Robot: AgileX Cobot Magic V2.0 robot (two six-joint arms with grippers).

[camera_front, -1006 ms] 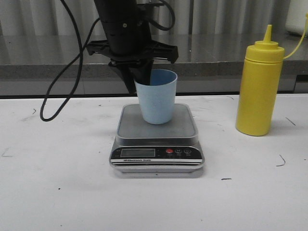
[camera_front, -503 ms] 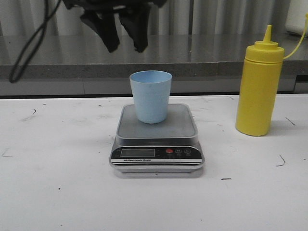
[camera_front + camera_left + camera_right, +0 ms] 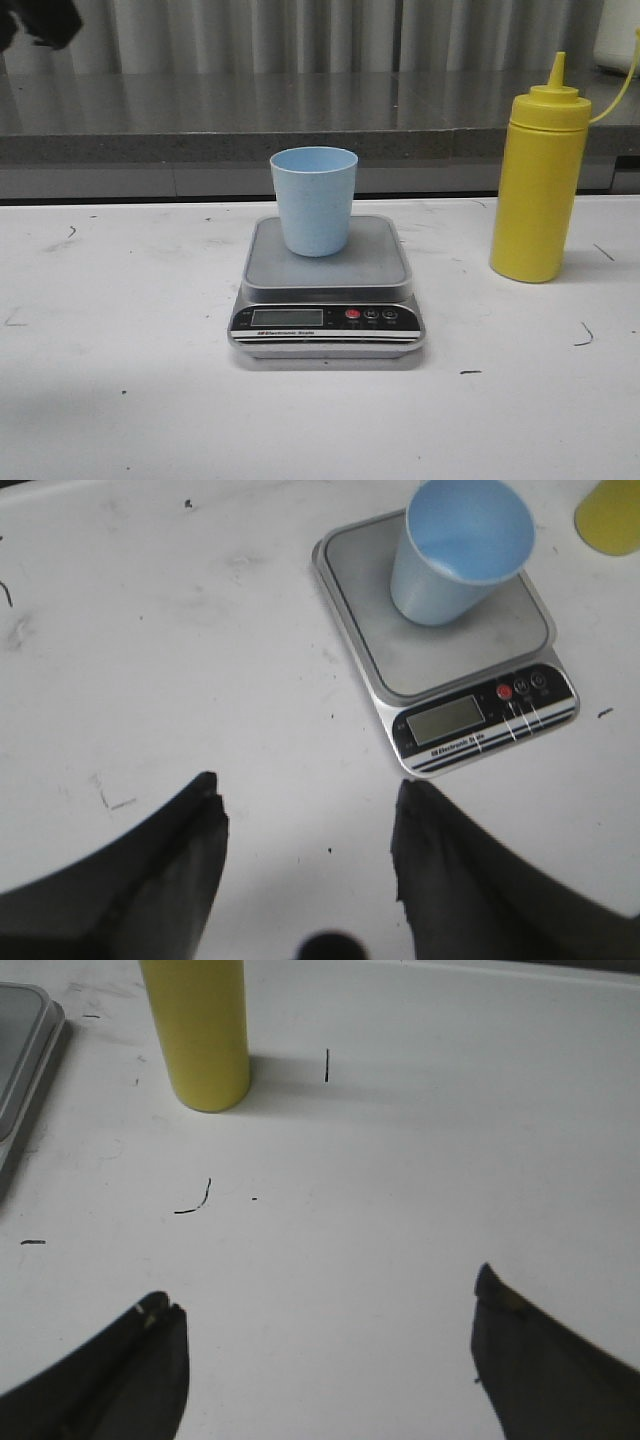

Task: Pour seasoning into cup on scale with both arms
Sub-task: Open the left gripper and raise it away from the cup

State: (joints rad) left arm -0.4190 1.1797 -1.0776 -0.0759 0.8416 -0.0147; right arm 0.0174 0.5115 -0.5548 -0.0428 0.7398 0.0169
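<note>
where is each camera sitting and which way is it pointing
Front view: faces forward over the table at the cup on the scale and the seasoning; a dark arm part shows top-left.
Left wrist view: looks down past the open left tool at cup and scale.
Right wrist view: looks down past the open right tool at the seasoning's base.
All three share the scale and seasoning.

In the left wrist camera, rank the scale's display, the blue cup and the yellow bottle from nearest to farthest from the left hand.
Measured from the left hand, which is open above bare table:
1. The display, on the front panel of the scale, on the edge facing the hand.
2. The cup, standing on the scale's platform, behind the display.
3. The yellow bottle, beyond the scale, only partly in view.
</note>
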